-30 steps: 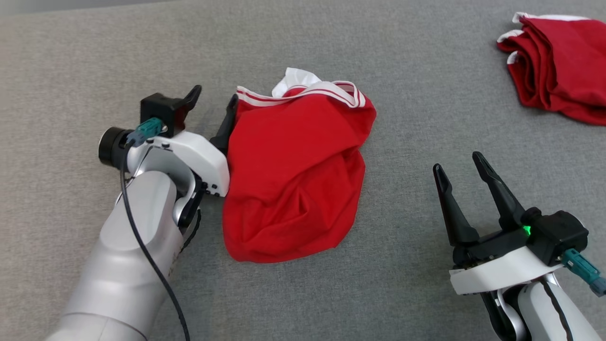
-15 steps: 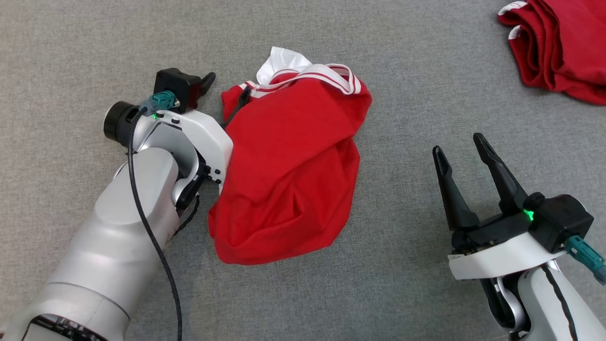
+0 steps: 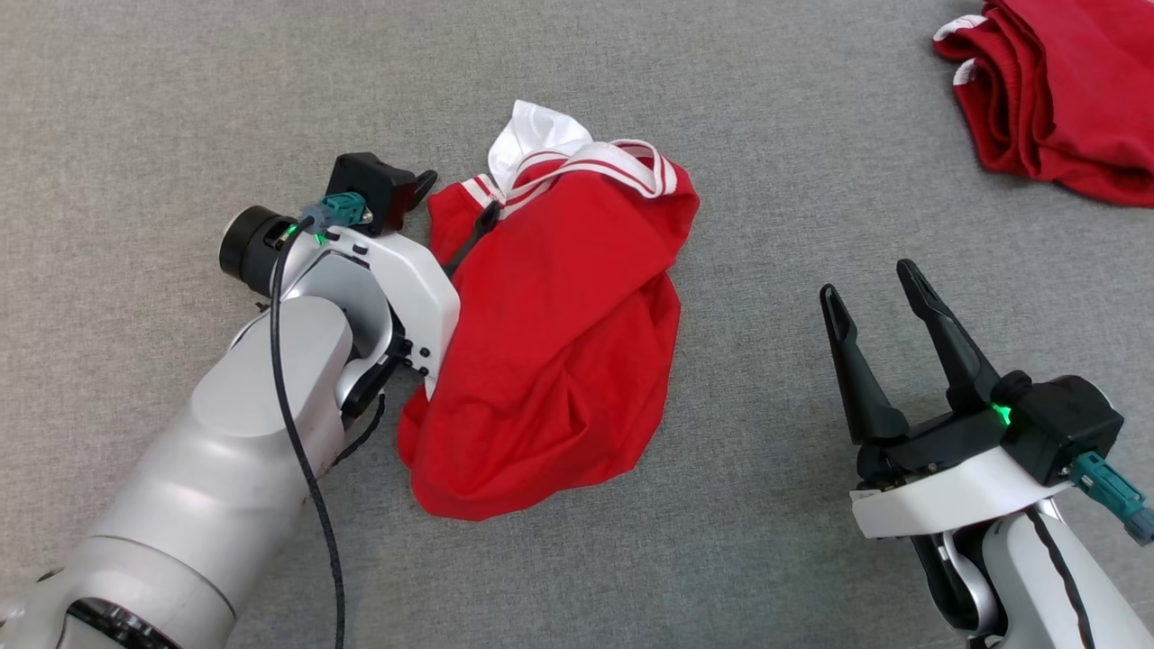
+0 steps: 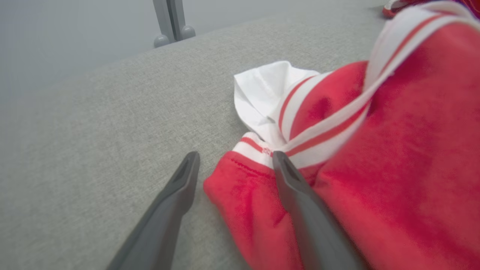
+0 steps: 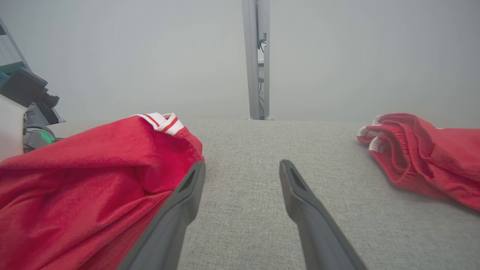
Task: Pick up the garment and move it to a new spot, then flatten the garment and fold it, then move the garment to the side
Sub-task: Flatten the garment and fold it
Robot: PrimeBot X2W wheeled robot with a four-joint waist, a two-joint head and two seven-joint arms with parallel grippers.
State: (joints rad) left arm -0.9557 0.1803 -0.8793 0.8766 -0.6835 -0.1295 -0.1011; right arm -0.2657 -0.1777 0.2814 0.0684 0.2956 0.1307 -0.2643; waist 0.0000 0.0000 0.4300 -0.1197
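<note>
While spread wide, the left gripper [image 3: 458,192] straddles a striped corner of the red garment [image 3: 559,342]. The right gripper [image 3: 867,279] hovers wide, empty.

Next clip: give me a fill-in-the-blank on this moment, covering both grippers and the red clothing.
1. The left gripper is ____, with a corner of the crumpled red garment with striped trim between its fingers.
2. That garment's trim is ____ with red stripes.
3. The right gripper, apart from the cloth, holds ____.
4. A second red garment lies toward the head view's upper ____ on the grey fabric surface.
Missing words: open; white; nothing; right.
</note>
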